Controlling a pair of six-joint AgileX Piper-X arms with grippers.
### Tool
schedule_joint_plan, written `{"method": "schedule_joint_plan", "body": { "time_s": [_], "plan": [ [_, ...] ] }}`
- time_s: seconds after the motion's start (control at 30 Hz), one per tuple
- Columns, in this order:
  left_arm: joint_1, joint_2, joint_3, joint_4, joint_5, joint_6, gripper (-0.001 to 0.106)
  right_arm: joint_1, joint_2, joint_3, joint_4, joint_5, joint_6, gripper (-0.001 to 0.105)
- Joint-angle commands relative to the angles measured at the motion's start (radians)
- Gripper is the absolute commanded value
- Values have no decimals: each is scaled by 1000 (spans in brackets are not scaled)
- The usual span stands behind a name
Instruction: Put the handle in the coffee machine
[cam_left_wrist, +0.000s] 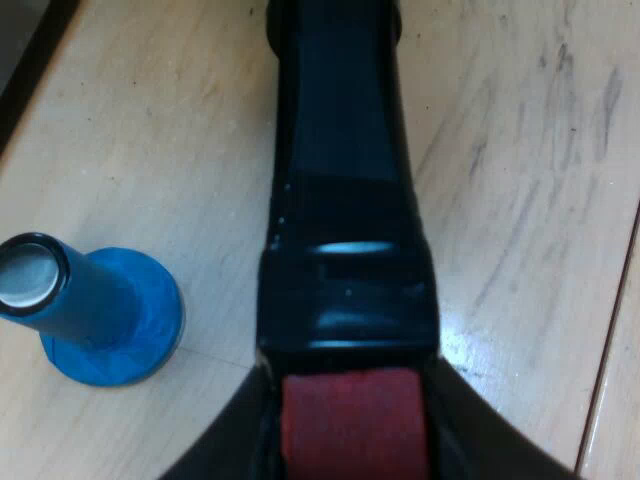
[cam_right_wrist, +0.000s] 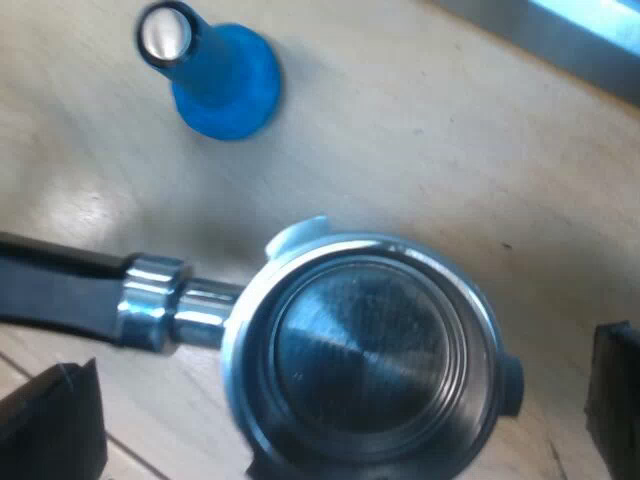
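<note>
Between the two black fingers (cam_left_wrist: 225, 445) of my left claw (cam_left_wrist: 355, 450) sits the red end (cam_left_wrist: 355, 425) of the handle (cam_left_wrist: 345, 200). The fingers press on it from both sides, so this claw is pinching the handle. In the left wrist view the blue tamper (cam_left_wrist: 100, 320) stands upright on the light wooden table (cam_left_wrist: 520, 150), with its wide foot down and its silver cap up. It is near the handle but apart from it. The dark handle runs away from the camera and covers the table behind it.

The right wrist view gives the other end of the same holder (cam_right_wrist: 360, 350). The dark handle (cam_right_wrist: 60, 280) passes into a shiny collar (cam_right_wrist: 155, 300), and the collar joins a round metal bowl (cam_right_wrist: 360, 340) with its open side up and a bare, bright bottom. My right claw (cam_right_wrist: 335, 405) is spread wide. One finger (cam_right_wrist: 50, 420) is near the handle and the other is just beside the bowl, and a little wood shows between each finger and the metal. I cannot tell if the holder rests on the table (cam_right_wrist: 400, 130) or hangs a little above it.

The tamper (cam_right_wrist: 215, 75) stands apart from the bowl. At the edge of the wood runs a grey strip (cam_right_wrist: 560, 30) with a bluish shine. I cannot tell what it belongs to.
</note>
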Motion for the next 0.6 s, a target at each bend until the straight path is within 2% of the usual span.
{"method": "schedule_joint_plan", "body": {
  "time_s": [0.03, 0.13, 0.33, 0.43, 0.47, 0.6],
  "plan": [
    [-5, -6, -15, -35, 14, -1, 0, 1, -44, -9, 1, -1, -22, 105],
    [-5, -6, -15, -42, 14, -1, 0, 1, -87, -9, 1, -1, -19, 105],
    [-5, -6, -15, -55, 14, -1, 0, 1, -172, -9, 33, 1, 51, 105],
    [-5, -6, -15, -55, 14, -1, 0, 21, -197, -9, 68, 67, 66, 105],
    [-5, -6, -15, -55, 14, -1, 0, 47, -212, -7, 83, 147, 69, 105],
    [-5, -6, -42, -31, 4, -1, 0, 131, -234, -7, 93, 276, 91, 105]
  ]
}}
